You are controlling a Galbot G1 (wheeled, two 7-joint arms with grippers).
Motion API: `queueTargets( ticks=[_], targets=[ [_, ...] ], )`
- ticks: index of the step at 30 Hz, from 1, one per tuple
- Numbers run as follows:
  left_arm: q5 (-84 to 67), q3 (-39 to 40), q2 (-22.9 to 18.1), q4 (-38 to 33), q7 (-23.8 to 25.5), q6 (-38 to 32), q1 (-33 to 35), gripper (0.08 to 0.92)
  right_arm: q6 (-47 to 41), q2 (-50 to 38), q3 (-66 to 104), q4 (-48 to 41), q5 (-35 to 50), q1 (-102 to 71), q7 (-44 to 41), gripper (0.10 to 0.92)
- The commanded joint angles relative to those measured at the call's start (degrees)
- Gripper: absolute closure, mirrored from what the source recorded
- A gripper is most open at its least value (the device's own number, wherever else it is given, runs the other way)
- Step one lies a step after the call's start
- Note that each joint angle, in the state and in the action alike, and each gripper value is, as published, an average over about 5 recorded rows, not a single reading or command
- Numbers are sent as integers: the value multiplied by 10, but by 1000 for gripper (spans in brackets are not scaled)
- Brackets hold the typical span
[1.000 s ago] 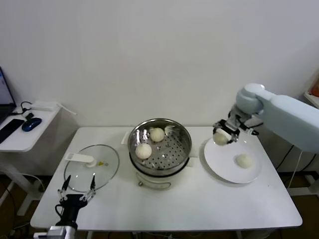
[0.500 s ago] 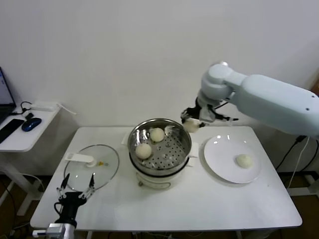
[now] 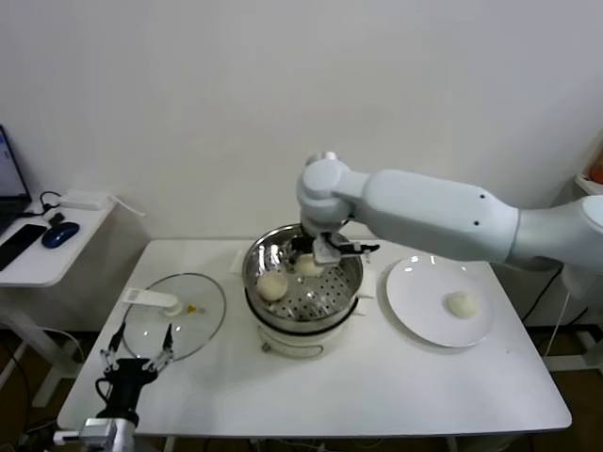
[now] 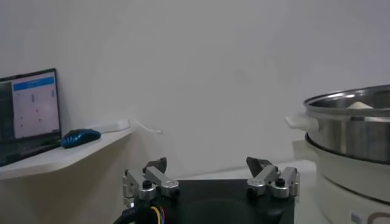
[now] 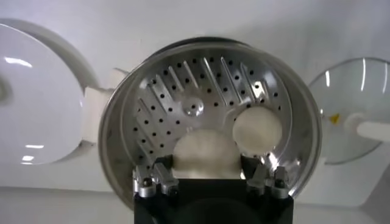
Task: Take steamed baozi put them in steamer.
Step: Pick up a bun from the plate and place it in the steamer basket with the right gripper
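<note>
Over the steamer (image 3: 303,279), the right gripper (image 3: 317,255) is being held above the shiny basket, and a steamed baozi (image 5: 206,153) is being clasped between its fingers (image 5: 159,176), as the right wrist view shows. Just beside the gripper, a second bun (image 5: 258,129) is being carried on the perforated floor of the basket, close to the held one; whether the two are touching cannot be told. In the head view that resting bun (image 3: 272,285) is seen a little to the gripper's left. Around both, the steel wall of the steamer is being supported by the white pot base (image 3: 294,335). Further out, to the gripper's right, a white plate (image 3: 419,294) is being occupied by one more bun (image 3: 462,303), well apart from the steamer. On the opposite side of the pot, a glass lid (image 3: 174,320) is lying flat on the white table (image 3: 377,386). Well away from the work, at the table's near left edge, the left gripper (image 3: 136,346) is being kept parked with its fingers (image 4: 153,176) spread and nothing between them.
</note>
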Motion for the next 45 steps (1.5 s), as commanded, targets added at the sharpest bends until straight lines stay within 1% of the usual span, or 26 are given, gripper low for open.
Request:
queueTargets(
  ticks=[1,12,30,33,40,45],
  targets=[
    [-1,-1,1,-1,0,2,-2,177,15,33,-18,16,-37,-35,0,296],
    [0,-1,0,1,0,4,-3,177,23,-2,-28,50,-61,-47,0,296],
    [1,0,2,8,0,3,-5,177,27,-4,-28,46,-72,-65,1,291],
    [1,0,2,9,0,2,-4,177,28,-4,-27,44,-73,-67,4,283],
    [1,-1,2,10,0,2,-4,177,35,-4,-23,40,-71,-65,6,208],
    [0,-1,3,10,0,2,-4,177,47,-6,-5,29,-42,-48,3,203]
  ],
)
